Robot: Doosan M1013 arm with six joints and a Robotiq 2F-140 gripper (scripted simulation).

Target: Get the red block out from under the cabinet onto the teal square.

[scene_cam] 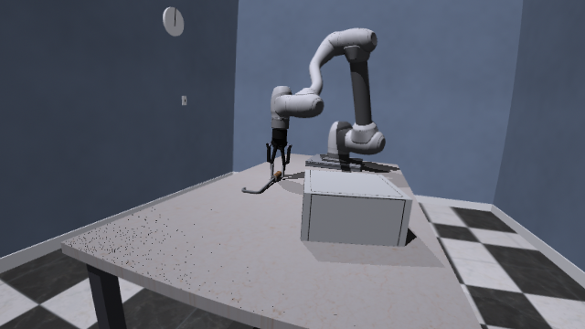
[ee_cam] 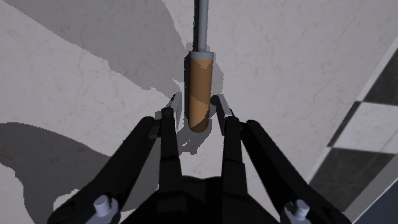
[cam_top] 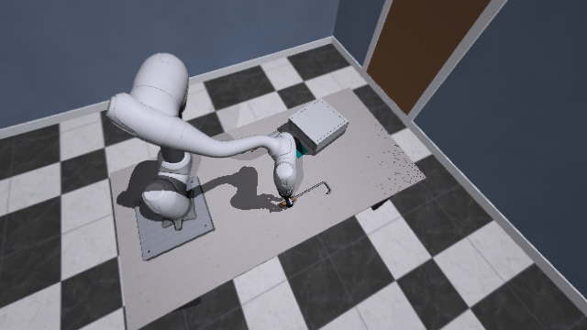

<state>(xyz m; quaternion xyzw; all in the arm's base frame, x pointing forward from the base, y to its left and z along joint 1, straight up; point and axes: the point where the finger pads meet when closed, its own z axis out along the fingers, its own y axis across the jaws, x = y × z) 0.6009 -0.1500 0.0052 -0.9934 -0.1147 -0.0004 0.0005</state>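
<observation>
Claw (ee_cam: 197,111) astride unmarked wooden handle (ee_cam: 198,90)

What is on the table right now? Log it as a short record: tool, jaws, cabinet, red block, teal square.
tool: hooked rod with a brown handle, lying flat on the table
jaws: part open, pointing down, one on each side of the handle end, gaps showing on both sides; not clamped
cabinet: grey box standing on the table, apart from the tool
red block: not visible in any view
teal square: only a sliver shows beside the cabinet, behind the arm
</observation>
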